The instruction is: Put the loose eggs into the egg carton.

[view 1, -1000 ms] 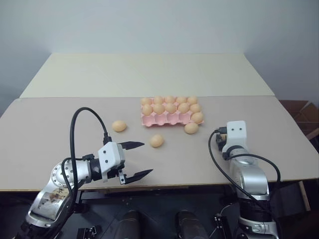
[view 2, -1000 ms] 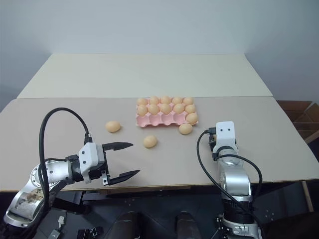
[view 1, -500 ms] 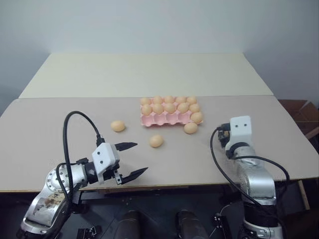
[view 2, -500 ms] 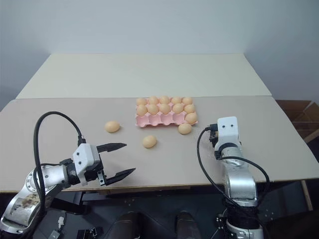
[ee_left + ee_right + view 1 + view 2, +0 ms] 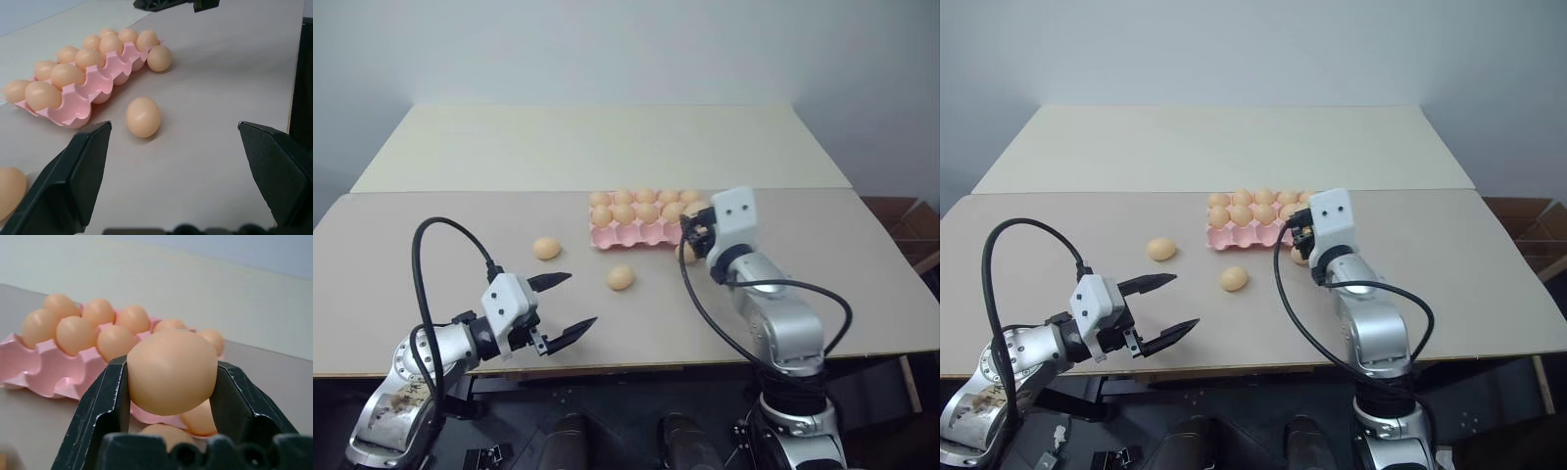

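The pink egg carton (image 5: 628,236) lies mid-table with eggs in its back rows. One loose egg (image 5: 546,248) rests left of it, another (image 5: 621,278) in front of it, and a third (image 5: 1299,258) at its right front corner, partly behind my right arm. My right gripper (image 5: 691,231) hovers at the carton's right end, shut on an egg (image 5: 171,382). Near the table's front left, my left gripper (image 5: 581,300) stands open with nothing between its fingers (image 5: 73,181), pointing toward the middle egg (image 5: 143,116).
A second, paler table (image 5: 607,147) adjoins the far side. A cardboard box (image 5: 906,220) sits off the right edge. The tabletop (image 5: 431,235) spreads bare to the left and right of the carton.
My right arm has swung left and upward from the right side of the table to the carton's right end. The left gripper has stayed about where it was, still open.
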`<state>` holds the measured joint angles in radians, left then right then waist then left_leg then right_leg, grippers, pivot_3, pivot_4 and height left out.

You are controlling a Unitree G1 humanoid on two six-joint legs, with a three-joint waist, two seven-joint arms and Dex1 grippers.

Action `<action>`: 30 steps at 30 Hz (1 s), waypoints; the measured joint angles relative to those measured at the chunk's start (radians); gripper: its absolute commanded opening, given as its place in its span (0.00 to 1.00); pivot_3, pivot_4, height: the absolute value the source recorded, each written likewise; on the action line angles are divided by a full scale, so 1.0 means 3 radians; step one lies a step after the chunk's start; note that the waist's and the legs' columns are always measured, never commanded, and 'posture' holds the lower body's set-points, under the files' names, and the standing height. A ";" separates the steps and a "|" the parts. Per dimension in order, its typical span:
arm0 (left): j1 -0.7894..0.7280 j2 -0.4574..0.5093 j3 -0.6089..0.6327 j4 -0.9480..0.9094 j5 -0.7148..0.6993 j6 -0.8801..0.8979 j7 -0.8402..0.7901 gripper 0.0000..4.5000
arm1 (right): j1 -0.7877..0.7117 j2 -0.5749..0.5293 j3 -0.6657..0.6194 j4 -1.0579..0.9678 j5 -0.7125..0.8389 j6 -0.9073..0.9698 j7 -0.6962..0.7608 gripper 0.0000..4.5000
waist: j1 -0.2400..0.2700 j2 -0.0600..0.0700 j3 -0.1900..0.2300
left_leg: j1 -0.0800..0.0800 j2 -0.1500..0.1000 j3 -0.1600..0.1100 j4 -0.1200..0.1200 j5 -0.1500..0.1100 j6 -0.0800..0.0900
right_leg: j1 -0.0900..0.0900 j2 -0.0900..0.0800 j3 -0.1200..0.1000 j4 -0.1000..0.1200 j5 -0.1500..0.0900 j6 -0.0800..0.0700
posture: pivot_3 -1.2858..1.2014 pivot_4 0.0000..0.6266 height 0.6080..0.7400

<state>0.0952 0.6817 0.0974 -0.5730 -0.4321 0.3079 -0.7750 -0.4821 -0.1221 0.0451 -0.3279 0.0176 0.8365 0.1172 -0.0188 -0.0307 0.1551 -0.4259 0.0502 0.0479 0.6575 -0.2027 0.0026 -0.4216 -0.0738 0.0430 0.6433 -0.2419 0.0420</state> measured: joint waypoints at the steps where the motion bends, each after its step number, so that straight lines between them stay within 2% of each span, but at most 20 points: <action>1: 0.0005 0.0000 0.0004 -0.0015 0.0000 0.0001 0.0002 1.00 | -0.0054 0.0030 0.0025 0.0115 -0.0010 -0.0026 -0.0011 0.48 | -0.0002 0.0000 0.0000 | 0.0000 0.0000 0.0000 0.0000 0.0000 0.0000 | 0.0000 0.0000 0.0000 0.0000 0.0000 0.0000 | 0.52 0.24 1.00; 14: 0.0072 0.0000 0.0005 -0.0083 0.0002 0.0010 0.0056 1.00 | -0.0311 0.0080 0.0091 0.0888 -0.0050 -0.0437 -0.0034 0.48 | -0.0017 0.0000 0.0000 | 0.0001 0.0001 0.0000 -0.0002 0.0000 0.0000 | -0.0001 0.0001 0.0000 0.0001 0.0000 0.0000 | 0.52 0.24 1.00; 21: 0.0078 0.0000 0.0005 -0.0083 0.0009 0.0007 0.0055 1.00 | -0.0334 0.0082 0.0094 0.1045 -0.0054 -0.0510 -0.0028 1.00 | -0.0022 0.0000 0.0000 | 0.0001 0.0001 0.0000 -0.0002 0.0000 0.0000 | -0.0001 0.0001 0.0000 0.0001 0.0000 0.0000 | 0.52 0.24 1.00; 27: 0.0082 0.0000 0.0004 -0.0083 0.0011 -0.0001 0.0052 1.00 | -0.0327 0.0070 0.0094 0.1010 -0.0051 -0.0521 0.0000 1.00 | -0.0031 0.0000 0.0000 | 0.0000 0.0001 0.0000 -0.0002 0.0000 0.0000 | -0.0002 0.0001 0.0000 0.0001 0.0000 0.0000 | 0.52 0.24 1.00; 30: 0.0085 -0.0003 0.0001 -0.0082 0.0016 -0.0005 0.0055 1.00 | -0.0248 0.0018 0.0083 0.0703 -0.0009 -0.0528 0.0081 1.00 | -0.0029 0.0001 0.0000 | 0.0000 0.0001 0.0000 -0.0004 0.0000 0.0000 | -0.0002 0.0000 0.0000 0.0001 0.0000 0.0000 | 0.52 0.24 1.00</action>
<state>0.1208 0.6809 0.0979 -0.5977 -0.4274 0.3064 -0.7586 -0.5565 -0.1166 0.0701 -0.1170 0.0148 0.6782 0.1414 -0.0274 -0.0305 0.1553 -0.4260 0.0504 0.0479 0.6563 -0.2027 0.0026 -0.4223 -0.0737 0.0430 0.6435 -0.2419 0.0420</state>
